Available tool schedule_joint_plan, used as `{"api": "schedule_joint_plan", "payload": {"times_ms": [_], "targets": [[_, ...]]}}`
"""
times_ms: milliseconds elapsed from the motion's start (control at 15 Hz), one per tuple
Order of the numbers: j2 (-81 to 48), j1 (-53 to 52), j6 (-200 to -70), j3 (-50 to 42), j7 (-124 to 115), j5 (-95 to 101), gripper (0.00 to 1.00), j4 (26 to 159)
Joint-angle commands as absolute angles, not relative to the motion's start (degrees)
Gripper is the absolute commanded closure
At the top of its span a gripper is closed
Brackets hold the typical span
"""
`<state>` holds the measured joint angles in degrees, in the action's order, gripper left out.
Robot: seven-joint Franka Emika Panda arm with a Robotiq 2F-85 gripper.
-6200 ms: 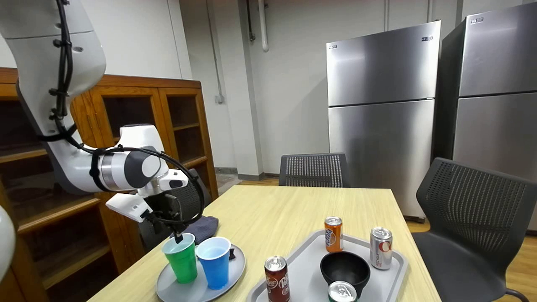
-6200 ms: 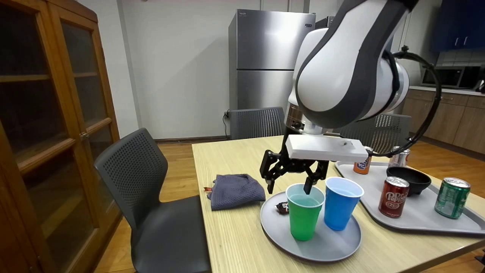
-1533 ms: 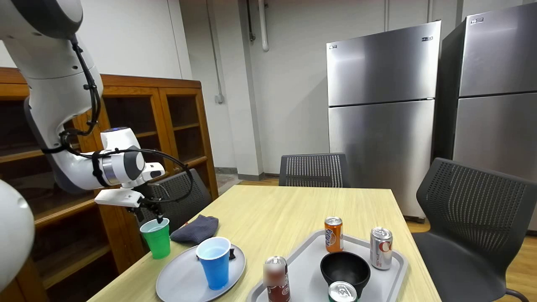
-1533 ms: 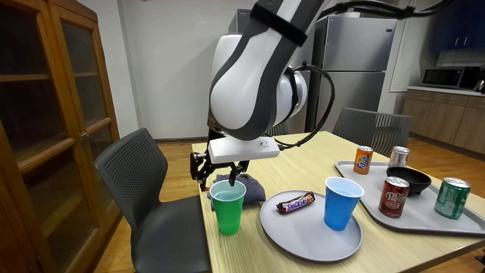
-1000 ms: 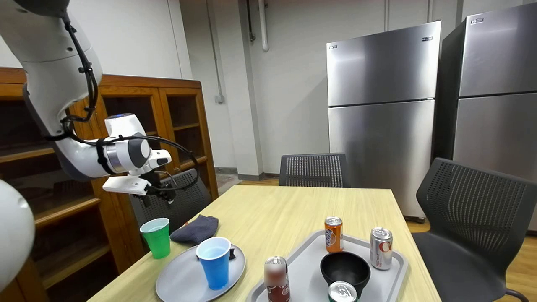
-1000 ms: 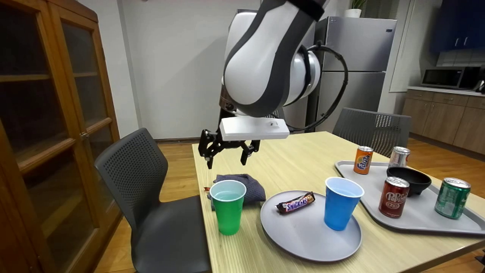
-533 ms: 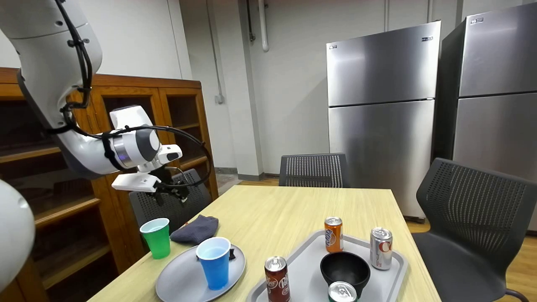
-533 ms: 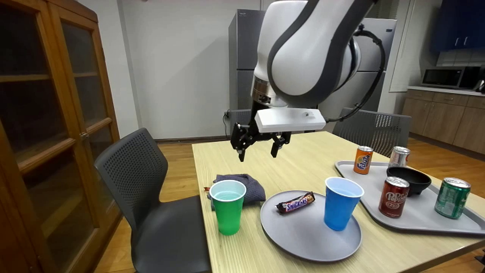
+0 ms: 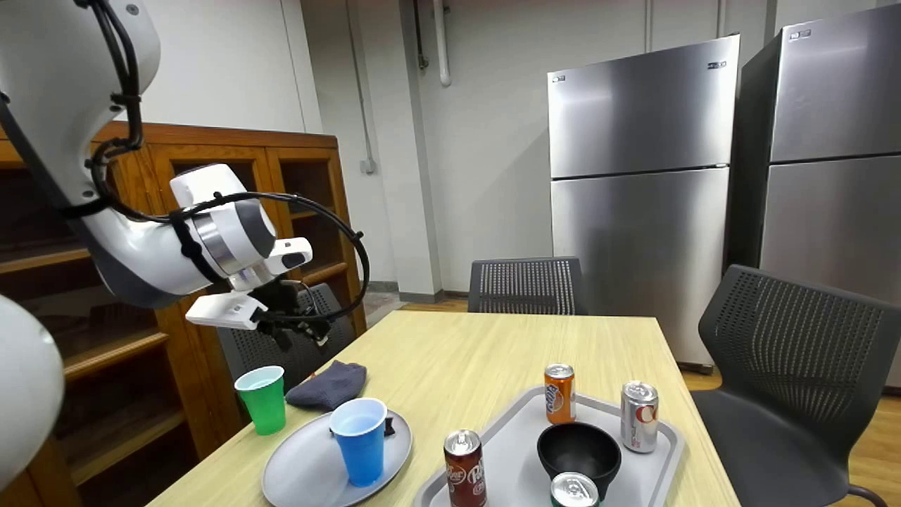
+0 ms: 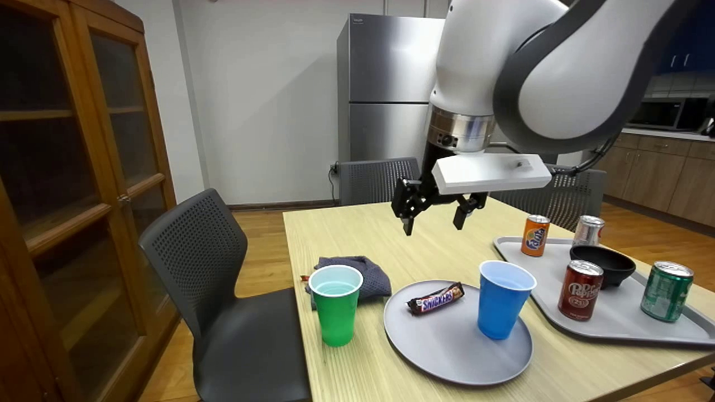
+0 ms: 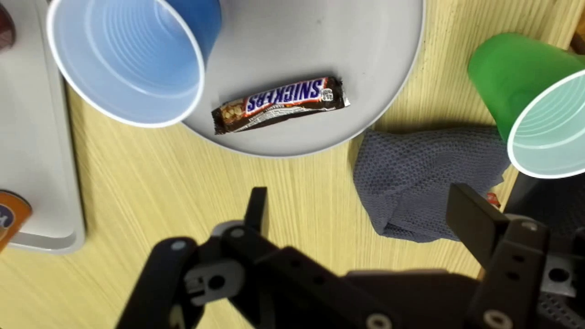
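Observation:
My gripper (image 10: 434,224) hangs open above the table, with nothing between its fingers. In the wrist view, one finger (image 11: 258,208) is over the wood and the opposite finger (image 11: 475,219) is over a folded grey-blue cloth (image 11: 420,183). On the round grey plate (image 10: 447,357) lie a Snickers bar (image 11: 283,105) and, beside it, an upright blue cup (image 10: 503,304). A green cup (image 10: 336,310) stands upright on the table, off the plate and in front of the cloth in that exterior view. A small red wrapper end (image 11: 492,199) peeks out from the cloth.
A grey tray (image 10: 625,329) holds a black bowl (image 9: 578,451), a Fanta can (image 9: 560,394), a silver can (image 9: 639,417), a Dr Pepper can (image 10: 581,290) and a green can (image 10: 667,291). Dark chairs (image 10: 246,335) stand around the table; a wooden cabinet (image 9: 246,162) is behind the arm.
The green cup went from the plate to the table beside it. My gripper then rose off its rim and moved away, toward the tray side, staying open over the last second.

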<state>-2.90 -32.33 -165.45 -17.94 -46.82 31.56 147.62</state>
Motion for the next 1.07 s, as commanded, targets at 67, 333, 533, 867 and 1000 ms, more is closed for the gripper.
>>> {"api": "schedule_joint_plan", "payload": {"times_ms": [67, 333, 533, 867, 1000], "targets": [[4.64, -32.48, -162.33, -18.36, -55.48, 36.11, 0.00, 155.08], [6.59, -32.20, -161.78, -18.35, -56.60, 34.23, 0.00, 159.51], [5.14, -32.29, -162.47, -19.11, -55.81, 32.11, 0.00, 160.26], [3.02, -31.77, -162.57, -20.47, -56.47, 31.08, 0.00, 159.42], [2.60, -31.46, -162.74, -21.26, -56.49, 31.40, 0.00, 159.42]]}}
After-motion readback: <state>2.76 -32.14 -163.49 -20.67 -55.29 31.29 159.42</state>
